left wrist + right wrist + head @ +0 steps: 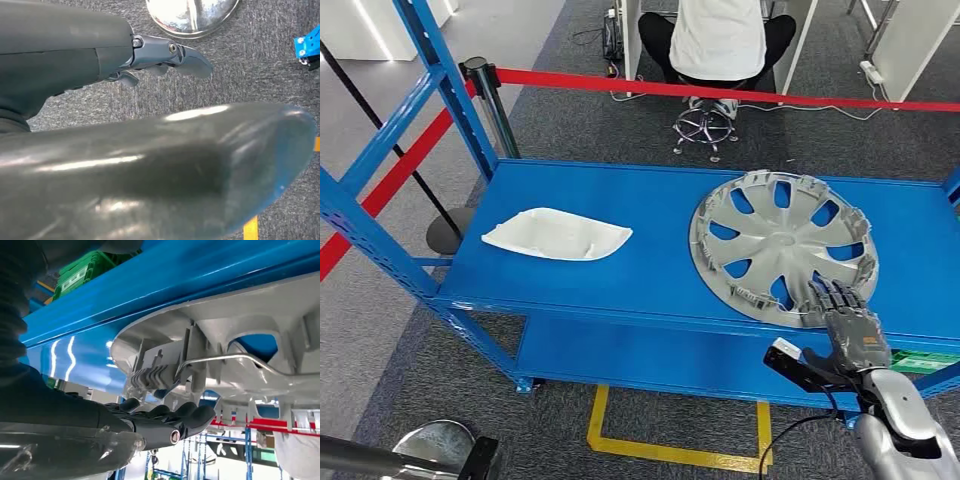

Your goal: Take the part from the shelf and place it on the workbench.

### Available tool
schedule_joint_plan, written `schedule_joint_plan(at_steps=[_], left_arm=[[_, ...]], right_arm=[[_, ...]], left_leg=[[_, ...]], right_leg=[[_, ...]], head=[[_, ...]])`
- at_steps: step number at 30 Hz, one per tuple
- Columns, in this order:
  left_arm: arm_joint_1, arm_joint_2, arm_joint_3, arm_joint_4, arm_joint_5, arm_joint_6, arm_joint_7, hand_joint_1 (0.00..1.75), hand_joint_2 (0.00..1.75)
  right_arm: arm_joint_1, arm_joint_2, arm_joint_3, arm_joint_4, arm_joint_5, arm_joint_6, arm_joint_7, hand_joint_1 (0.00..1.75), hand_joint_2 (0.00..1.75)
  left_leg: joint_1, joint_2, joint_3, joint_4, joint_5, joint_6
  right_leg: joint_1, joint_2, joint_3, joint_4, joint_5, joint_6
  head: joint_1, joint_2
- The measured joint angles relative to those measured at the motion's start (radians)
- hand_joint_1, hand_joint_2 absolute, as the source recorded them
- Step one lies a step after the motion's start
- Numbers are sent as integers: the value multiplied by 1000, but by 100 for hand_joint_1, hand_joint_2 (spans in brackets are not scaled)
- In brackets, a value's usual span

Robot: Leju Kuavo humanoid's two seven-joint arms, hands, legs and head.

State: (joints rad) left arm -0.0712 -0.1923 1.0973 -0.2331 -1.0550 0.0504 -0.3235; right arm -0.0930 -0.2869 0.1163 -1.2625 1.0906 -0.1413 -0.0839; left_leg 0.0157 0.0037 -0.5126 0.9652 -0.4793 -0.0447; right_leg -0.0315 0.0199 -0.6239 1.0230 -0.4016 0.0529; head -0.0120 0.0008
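A silver wheel cover lies on the right half of the blue shelf deck, clips facing up. My right hand is at its near rim, fingers spread and laid on the edge; I see no closed grip. The right wrist view shows those dark fingers beside the wheel cover, close to its rim clips. On the left half of the shelf lies a flat white plastic part. My left hand hangs low over the grey carpet, fingers stretched out and holding nothing.
Blue uprights frame the shelf on the left. A red barrier belt on a post runs behind it, with a seated person beyond. A green crate sits on the lower level. Yellow tape marks the floor.
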Motion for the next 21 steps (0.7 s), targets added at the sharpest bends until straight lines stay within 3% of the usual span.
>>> schedule_joint_plan(at_steps=[16,17,20,21], left_arm=[[-2,0,-17,0,-24,-5,0,0,0],[-2,0,-17,0,-24,-5,0,0,0],[-3,0,-18,0,-25,-6,0,0,0],[-3,0,-18,0,-26,-7,0,0,0]], right_arm=[[-131,1,84,176,31,8,16,1,175],[-135,2,86,182,32,6,18,16,175],[-147,2,92,201,36,6,20,133,175],[-150,2,94,207,37,7,21,161,175]], left_leg=[[0,0,1,1,0,1],[0,0,1,1,0,1],[0,0,1,1,0,1],[0,0,1,1,0,1]], right_leg=[[0,0,1,-1,1,0],[0,0,1,-1,1,0],[0,1,2,-1,1,0],[0,1,2,-2,2,1]], head=[[0,0],[0,0],[0,0],[0,0]])
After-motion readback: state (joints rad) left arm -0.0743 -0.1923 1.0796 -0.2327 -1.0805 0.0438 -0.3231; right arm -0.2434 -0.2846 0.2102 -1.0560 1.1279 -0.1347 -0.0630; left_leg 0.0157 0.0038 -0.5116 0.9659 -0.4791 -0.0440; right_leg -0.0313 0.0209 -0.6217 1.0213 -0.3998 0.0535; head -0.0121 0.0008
